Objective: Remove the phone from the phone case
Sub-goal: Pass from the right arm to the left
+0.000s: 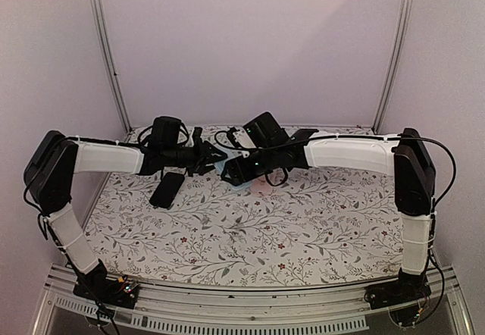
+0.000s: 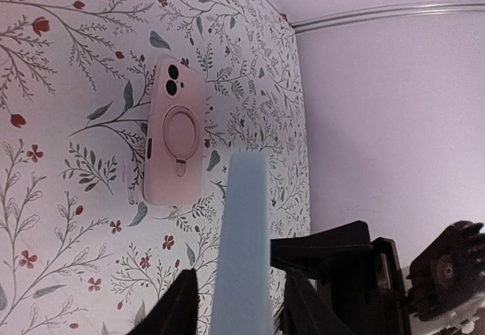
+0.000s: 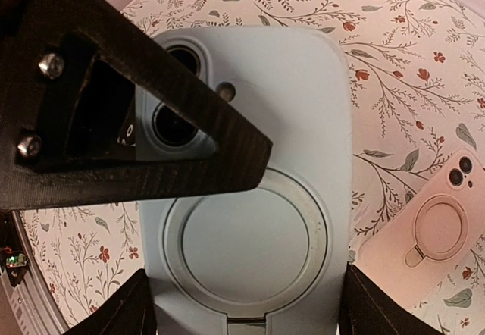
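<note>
Enclosed work bay: patterned desk [image 1: 303, 229], plain walls, metal framing.
The desk carries a white covering printed with grey leafy sprigs and small red flowers, lying flat up to the back wall [image 1: 250, 39]. The back wall and both side walls are plain, pale and unmarked, with a lilac cast under soft, even light; the source is not in view. Two silver metal uprights, the left upright [image 1: 106, 47] and the right upright [image 1: 395, 47], rise from the far corners and lean slightly outward. A slotted aluminium rail [image 1: 250, 316] runs along the near edge of the desk.
</note>
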Controlling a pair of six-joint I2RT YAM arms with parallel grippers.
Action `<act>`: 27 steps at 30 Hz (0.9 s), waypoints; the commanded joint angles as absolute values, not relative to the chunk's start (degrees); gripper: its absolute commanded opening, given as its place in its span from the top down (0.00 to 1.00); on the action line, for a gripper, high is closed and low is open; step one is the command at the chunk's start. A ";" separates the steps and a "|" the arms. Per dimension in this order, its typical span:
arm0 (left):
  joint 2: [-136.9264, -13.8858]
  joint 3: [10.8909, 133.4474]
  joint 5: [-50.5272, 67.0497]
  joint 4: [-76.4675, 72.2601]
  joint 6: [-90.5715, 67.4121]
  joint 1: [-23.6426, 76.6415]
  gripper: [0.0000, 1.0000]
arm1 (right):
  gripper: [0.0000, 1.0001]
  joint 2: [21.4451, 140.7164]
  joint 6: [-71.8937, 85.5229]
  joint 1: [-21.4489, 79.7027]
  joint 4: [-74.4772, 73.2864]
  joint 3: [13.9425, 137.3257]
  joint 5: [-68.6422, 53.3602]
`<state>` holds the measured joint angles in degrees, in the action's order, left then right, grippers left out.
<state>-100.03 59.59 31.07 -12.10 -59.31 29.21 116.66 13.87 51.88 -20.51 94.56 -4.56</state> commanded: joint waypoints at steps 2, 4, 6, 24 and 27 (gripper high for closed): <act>-101.40 61.22 31.52 -12.48 -60.09 29.96 0.77 | 0.42 117.66 12.16 52.95 -19.36 97.11 -2.17; -101.51 61.33 31.53 -12.36 -60.27 29.97 0.87 | 0.41 117.92 11.80 53.16 -19.69 97.38 -1.71; -101.54 61.37 31.39 -12.15 -60.40 30.07 0.96 | 0.37 118.15 11.40 53.37 -20.03 97.69 -1.07; -100.41 62.15 28.18 -8.11 -64.79 29.38 1.00 | 0.03 118.69 5.14 58.49 -24.64 99.23 15.19; -100.31 62.76 27.76 -6.69 -65.25 29.19 1.00 | 0.05 119.00 4.13 59.95 -25.33 99.31 18.92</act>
